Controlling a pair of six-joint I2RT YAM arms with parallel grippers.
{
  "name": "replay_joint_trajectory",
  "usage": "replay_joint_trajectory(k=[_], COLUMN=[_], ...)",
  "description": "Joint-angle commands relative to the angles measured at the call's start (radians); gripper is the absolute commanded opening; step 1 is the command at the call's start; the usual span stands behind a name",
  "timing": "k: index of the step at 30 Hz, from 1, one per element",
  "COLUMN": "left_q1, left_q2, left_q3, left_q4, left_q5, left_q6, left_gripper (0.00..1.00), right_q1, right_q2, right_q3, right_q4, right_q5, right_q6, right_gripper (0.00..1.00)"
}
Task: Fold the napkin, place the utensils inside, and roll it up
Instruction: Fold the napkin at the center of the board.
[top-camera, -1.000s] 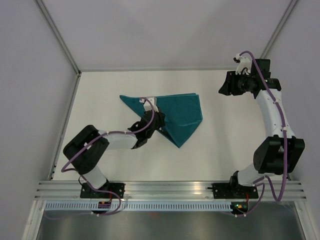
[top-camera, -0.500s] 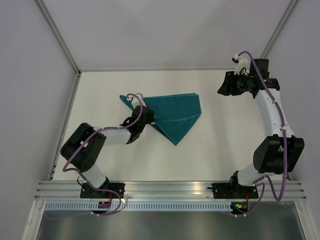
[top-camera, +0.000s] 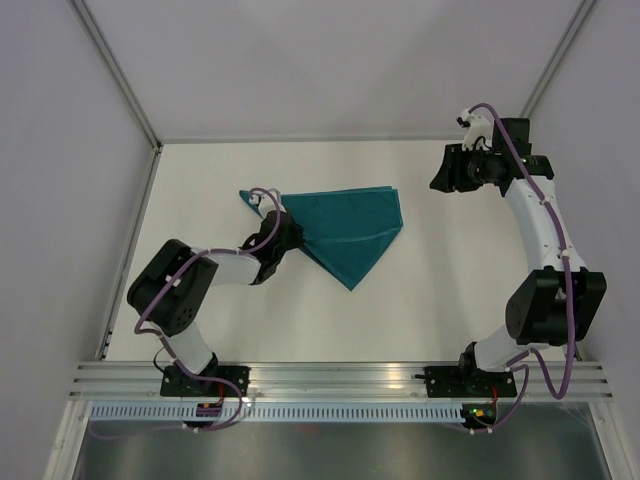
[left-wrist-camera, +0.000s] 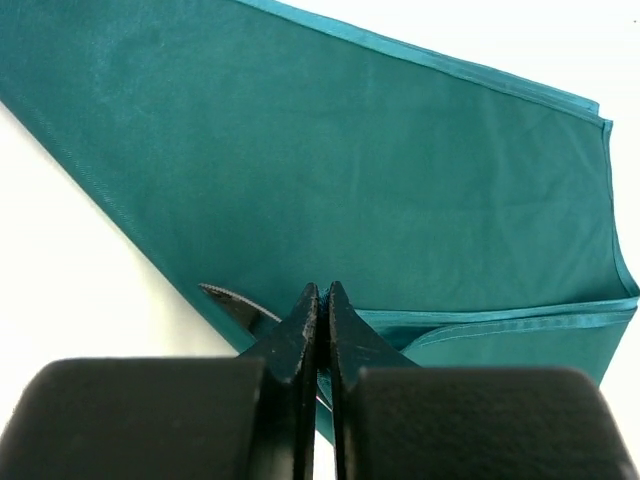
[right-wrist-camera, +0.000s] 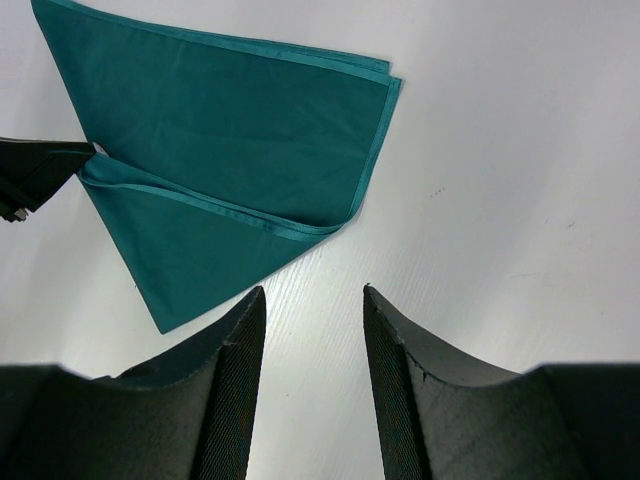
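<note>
The teal napkin (top-camera: 355, 225) lies folded into a rough triangle at mid-table, its lower flap ending in a point toward the near side. My left gripper (top-camera: 302, 238) is shut on a hemmed fold of the napkin (left-wrist-camera: 350, 150) at its left part, with cloth pinched between the fingertips (left-wrist-camera: 322, 292). A slim dark serrated strip (left-wrist-camera: 228, 300), apparently the knife's blade, pokes out from under the cloth just left of the fingers. My right gripper (top-camera: 440, 180) hangs open high at the far right, apart from the napkin (right-wrist-camera: 230, 130), with only bare table between its fingers (right-wrist-camera: 312, 292).
The white table (top-camera: 450, 300) is walled by grey panels on the left, back and right. An aluminium rail (top-camera: 340, 375) with both arm bases runs along the near edge. The left gripper's black finger (right-wrist-camera: 35, 170) shows at the left rim of the right wrist view.
My left gripper has moved left and down. The right gripper has drifted slightly left.
</note>
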Motion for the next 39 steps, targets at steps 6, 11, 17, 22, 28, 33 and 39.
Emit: replay_joint_trajectory(k=[6,11,17,22,28,33,39], left_q1=[0.058,0.084,0.183,0.312,0.424,0.458,0.467], left_q2=[0.03,-0.031,-0.123,-0.131,-0.002,0.121,0.2], left_q3=[0.016,0.026,0.038,0.092,0.233,0.334,0.382], left_q4=[0.031,0.034,-0.075,-0.155,-0.246,-0.31,-0.323], left_q5=[0.1,0.102,0.01,-0.004,0.071,0.088,0.086], left_q6=[-0.045,-0.028,-0.068,-0.108,-0.143,-0.162,-0.176], left_gripper=[0.41,0.55,0.57,0.58,0.54,0.53,0.54], right_q1=[0.014,0.017,0.02,0.027,0.037,0.038,0.044], right_q2=[0.015,0.02,0.021,0.026,0.032,0.04,0.046], right_q3=[0.003,0.006,0.009,0.009,0.014,0.018,0.024], right_q4=[0.014,0.012,0.011,0.011,0.012,0.012,0.012], right_q5=[0.007,0.009,0.003,0.0,0.001,0.004,0.004], right_q6=[-0.018,-0.019,-0.019,-0.018,-0.018,-0.018,-0.015], right_gripper=[0.5,0.5,0.51,0.5,0.5,0.5,0.5])
